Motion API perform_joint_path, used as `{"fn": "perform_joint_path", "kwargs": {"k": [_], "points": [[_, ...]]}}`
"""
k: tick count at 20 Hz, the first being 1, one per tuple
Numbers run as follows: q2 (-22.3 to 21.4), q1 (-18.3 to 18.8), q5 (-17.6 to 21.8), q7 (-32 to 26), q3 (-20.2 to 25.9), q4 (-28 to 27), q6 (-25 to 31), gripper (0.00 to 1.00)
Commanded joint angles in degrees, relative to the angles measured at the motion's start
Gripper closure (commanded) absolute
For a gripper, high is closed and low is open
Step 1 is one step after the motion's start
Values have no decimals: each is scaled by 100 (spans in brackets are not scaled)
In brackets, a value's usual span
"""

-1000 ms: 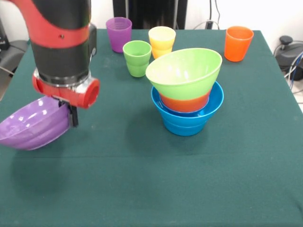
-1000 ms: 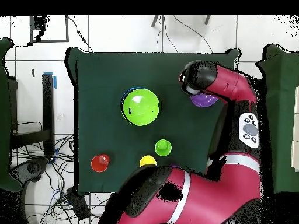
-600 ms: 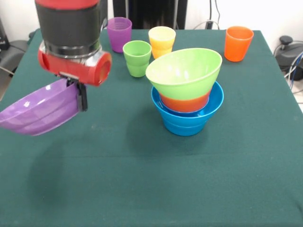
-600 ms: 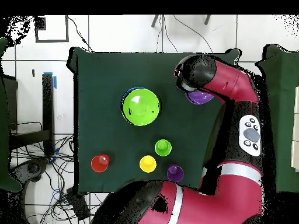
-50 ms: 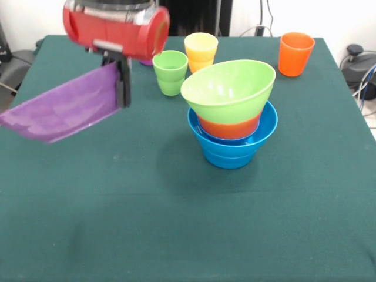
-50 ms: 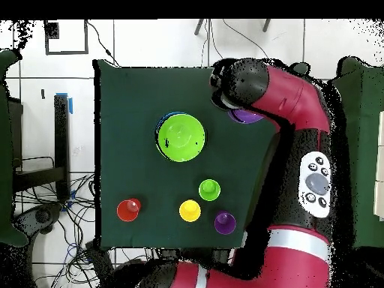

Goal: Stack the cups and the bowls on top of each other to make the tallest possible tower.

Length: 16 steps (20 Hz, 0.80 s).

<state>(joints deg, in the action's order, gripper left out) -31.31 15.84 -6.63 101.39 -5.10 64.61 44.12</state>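
Note:
My gripper (image 5: pixel 121 93) is shut on the rim of the large purple bowl (image 5: pixel 61 108), which hangs tilted above the table's left side. To its right stands the tower (image 5: pixel 230 117): a blue bowl (image 5: pixel 230 154) at the bottom, an orange bowl (image 5: pixel 229 127) in it, and a tilted lime green bowl (image 5: pixel 228 89) on top. Behind are the green cup (image 5: pixel 170 71), yellow cup (image 5: pixel 201 50) and orange cup (image 5: pixel 295 53). The arm hides the purple cup here. From overhead, the purple bowl (image 6: pixel 248 117) peeks from under the arm beside the lime green bowl (image 6: pixel 181 136). The purple cup (image 6: pixel 224 221) shows there.
A dark green cloth covers the table (image 5: pixel 176 223). In the overhead view the cups stand in a loose row: orange cup (image 6: pixel 128 210), yellow cup (image 6: pixel 190 211), green cup (image 6: pixel 209 189). Cables and floor tiles surround the table.
The arm has lifted the purple bowl off the table and carried it up and toward the tower. The bowl tilts more steeply now. The tower and cups have not moved.

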Motion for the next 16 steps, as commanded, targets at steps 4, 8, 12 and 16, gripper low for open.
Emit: {"fn": "perform_joint_path", "kwargs": {"k": [4,8,12,16], "points": [[-654,-301,-214,1085,-71,478,1011,100],[-909,-397,-309,1133,-183,510,1276,100],[-1031,-487,-310,1201,-316,437,1536,100],[-1085,-530,-336,1230,-396,455,1566,100]]}}
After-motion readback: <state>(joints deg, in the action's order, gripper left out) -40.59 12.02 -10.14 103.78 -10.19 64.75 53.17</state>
